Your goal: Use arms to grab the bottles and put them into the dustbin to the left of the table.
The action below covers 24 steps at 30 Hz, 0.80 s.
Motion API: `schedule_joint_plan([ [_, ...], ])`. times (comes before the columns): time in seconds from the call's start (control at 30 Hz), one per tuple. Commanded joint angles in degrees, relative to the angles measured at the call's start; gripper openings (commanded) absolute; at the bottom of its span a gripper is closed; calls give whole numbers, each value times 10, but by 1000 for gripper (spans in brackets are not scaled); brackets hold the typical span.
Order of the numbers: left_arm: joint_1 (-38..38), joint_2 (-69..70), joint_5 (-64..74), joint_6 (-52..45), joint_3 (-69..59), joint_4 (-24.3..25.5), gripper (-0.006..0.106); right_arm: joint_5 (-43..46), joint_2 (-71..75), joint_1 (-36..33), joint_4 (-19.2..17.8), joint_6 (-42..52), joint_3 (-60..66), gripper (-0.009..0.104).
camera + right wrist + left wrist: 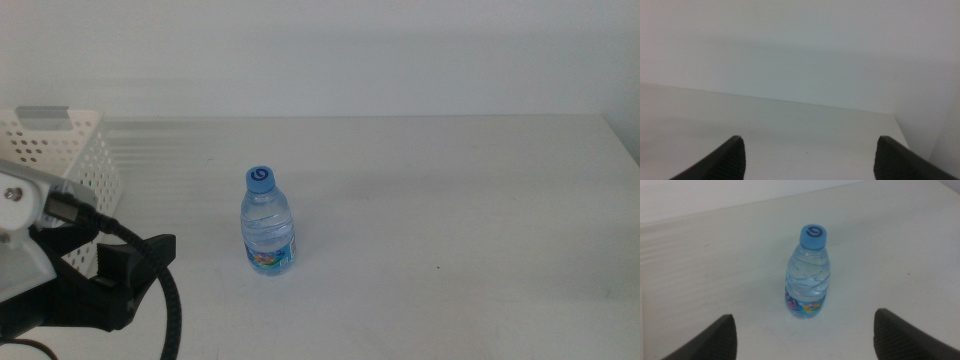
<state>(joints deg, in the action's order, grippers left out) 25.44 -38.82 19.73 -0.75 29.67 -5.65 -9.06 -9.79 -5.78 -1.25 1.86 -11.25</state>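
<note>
1 white tabletop [450, 220] carries everything. Dustbin [70, 150], white and perforated, sits at the tabletop's far left edge. Left end effector [125, 275] sits in front of the dustbin, jaws spread wide apart, empty, bottle between them in the left wrist view. Right end effector [807, 160] jaws also apart, empty, over bare tabletop. Water bottle [267, 222], blue cap, upright, right of the dustbin, apart from it.
</note>
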Motion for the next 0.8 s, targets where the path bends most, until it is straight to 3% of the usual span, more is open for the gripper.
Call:
schedule_joint_plan([
  [0.0,4,2,-42,8,16,0,90,49,-6,3,-5,1,-16,67],
  [0.33,4,-27,-103,8,44,-2,90,49,-6,3,-5,1,-16,67],
  [0.57,-6,-122,-130,8,139,31,90,48,-6,3,-5,1,-16,67],
  [0.77,-6,-202,-232,8,155,38,90,48,-6,3,-5,1,-16,67],
])
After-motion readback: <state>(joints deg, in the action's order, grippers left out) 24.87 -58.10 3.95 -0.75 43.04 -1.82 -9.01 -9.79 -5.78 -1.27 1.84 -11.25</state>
